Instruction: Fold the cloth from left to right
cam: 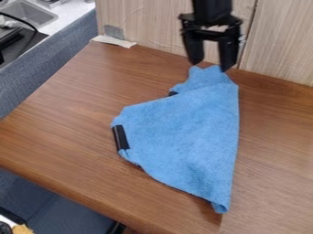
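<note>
The gripper [211, 64] hangs at the top of the camera view, right of centre, over the table's back part. Its two fingers stand apart with a gap between them and nothing held. Just beneath the fingertips is the top end of the blue cloth [189, 132], which lies on the brown table, creased and partly folded over itself near the top. The cloth narrows to a corner at the lower right. A black strip [120, 137] shows at its left edge, and a small dark piece [173, 93] at its upper left edge.
Behind the table [67, 123] stands a light wood panel [278, 41]. White tape [114, 41] is stuck at the table's back left edge. A metal sink [27, 13] is at the upper left. The table's front edge runs across the lower left.
</note>
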`<state>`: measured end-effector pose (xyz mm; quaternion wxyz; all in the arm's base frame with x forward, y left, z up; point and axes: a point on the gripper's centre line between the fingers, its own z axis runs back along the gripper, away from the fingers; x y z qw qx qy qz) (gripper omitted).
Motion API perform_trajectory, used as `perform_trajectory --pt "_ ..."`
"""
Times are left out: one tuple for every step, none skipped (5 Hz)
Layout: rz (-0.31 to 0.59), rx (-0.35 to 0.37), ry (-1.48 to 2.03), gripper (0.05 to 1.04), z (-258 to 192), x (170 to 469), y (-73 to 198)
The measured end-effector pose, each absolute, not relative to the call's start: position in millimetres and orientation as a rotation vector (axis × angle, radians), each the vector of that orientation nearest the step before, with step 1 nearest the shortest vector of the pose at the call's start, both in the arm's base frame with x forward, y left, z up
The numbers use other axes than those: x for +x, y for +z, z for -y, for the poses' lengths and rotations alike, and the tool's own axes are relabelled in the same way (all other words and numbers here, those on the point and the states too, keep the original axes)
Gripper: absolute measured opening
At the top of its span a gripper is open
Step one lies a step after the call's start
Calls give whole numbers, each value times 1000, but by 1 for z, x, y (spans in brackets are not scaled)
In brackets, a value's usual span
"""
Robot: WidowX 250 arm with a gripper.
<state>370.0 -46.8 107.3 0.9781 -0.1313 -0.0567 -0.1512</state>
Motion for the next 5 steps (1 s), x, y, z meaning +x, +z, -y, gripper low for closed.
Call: perform_trajectory --pt "116 -286 -215 1000 22 366 104" --pt "137 -282 -136 1000 10 351 106" --pt "122 -218 -22 1000 -16 330 89" --pt "117 -176 40 1000 -27 307 78" --pt "98 -190 155 1000 -29 292 64"
